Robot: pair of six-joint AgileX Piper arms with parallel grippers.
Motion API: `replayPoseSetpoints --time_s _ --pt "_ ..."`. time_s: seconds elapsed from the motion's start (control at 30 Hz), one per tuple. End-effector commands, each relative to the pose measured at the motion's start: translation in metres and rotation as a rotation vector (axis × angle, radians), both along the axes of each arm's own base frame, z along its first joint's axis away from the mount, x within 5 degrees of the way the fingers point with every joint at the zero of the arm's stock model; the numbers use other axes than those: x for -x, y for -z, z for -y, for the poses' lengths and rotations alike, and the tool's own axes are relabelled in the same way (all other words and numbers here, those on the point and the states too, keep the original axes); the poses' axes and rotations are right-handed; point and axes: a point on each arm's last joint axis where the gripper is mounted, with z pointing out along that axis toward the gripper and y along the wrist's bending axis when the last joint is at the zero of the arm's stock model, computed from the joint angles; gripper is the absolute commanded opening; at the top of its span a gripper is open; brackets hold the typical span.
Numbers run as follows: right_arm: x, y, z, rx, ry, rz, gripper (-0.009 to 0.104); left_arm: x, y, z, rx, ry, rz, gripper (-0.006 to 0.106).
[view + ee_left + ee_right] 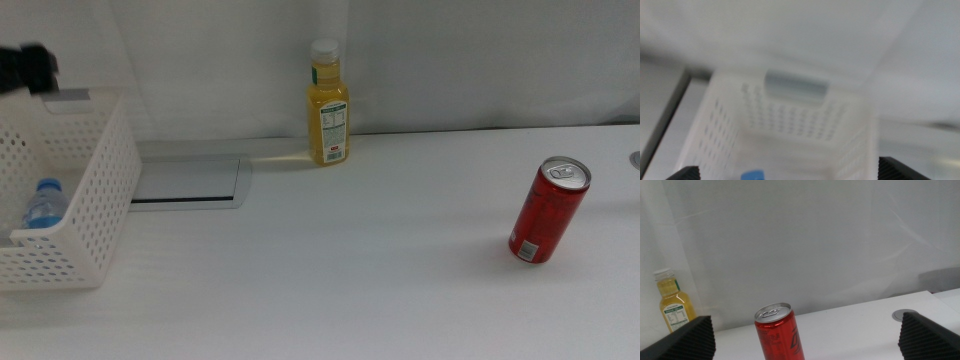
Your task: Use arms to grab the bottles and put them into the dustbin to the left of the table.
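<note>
Water bottle [44, 203] half-hidden — left pincer [27, 66] perhaps blurred.

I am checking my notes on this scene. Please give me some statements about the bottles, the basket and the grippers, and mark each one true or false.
1. The water bottle lies inside the dustbin. True.
2. The juice bottle lies on its side. False: it stands upright near the back wall of the table.
3. The red can stands upright on the table. True.
4. The left gripper holds the water bottle. False: its jaws are wide apart above the dustbin and hold nothing.
5. The right gripper is shut on the red can. False: its jaws are open.
</note>
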Motion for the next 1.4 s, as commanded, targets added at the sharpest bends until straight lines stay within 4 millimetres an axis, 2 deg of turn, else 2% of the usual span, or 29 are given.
replayPoseSetpoints --time_s 0.0,0.13,0.3,0.43,0.57,0.77,0.8,0.83,0.9,1.03,1.07,1.17,1.37 --pt "0.001 0.011 0.001 0.015 0.009 0.001 0.103 0.016 -0.037 0.009 0.034 0.024 0.113 0.093" --pt "0.001 0.011 0.001 0.015 0.009 0.001 0.103 0.045 -0.077 0.030 0.004 0.118 0.201 0.093" --pt "0.001 0.011 0.001 0.015 0.009 0.001 0.103 0.079 -0.108 0.067 -0.015 0.231 0.294 0.093" --pt "0.001 0.012 0.001 0.016 0.009 -0.003 0.103 0.105 -0.112 0.103 -0.021 0.370 0.326 0.093" --pt "0.001 0.012 0.001 0.016 0.009 -0.003 0.103 0.136 -0.102 0.135 -0.039 0.528 0.367 0.093" --pt "0.001 0.012 0.001 0.016 0.009 -0.003 0.103 0.175 -0.071 0.158 -0.065 0.678 0.407 0.093" --pt "0.001 0.012 0.001 0.016 0.009 -0.003 0.103 0.179 -0.061 0.160 -0.062 0.690 0.419 0.093" --pt "0.001 0.012 0.001 0.016 0.009 -0.003 0.103 0.181 -0.036 0.163 -0.054 0.701 0.433 0.093" --pt "0.001 0.012 0.001 0.016 0.009 -0.003 0.103 0.182 -0.008 0.166 -0.042 0.695 0.474 0.093" --pt "0.001 0.012 0.001 0.016 0.009 -0.003 0.103 0.184 0.033 0.163 -0.001 0.625 0.630 0.092" --pt "0.001 0.012 0.001 0.016 0.009 -0.003 0.103 0.185 0.050 0.161 0.023 0.589 0.702 0.091" --pt "0.001 0.012 0.001 0.016 0.009 -0.003 0.103 0.183 0.072 0.160 0.018 0.569 0.747 0.091" --pt "0.001 0.012 0.001 0.016 0.009 -0.003 0.103 0.160 0.104 0.176 0.060 0.607 0.751 0.091"
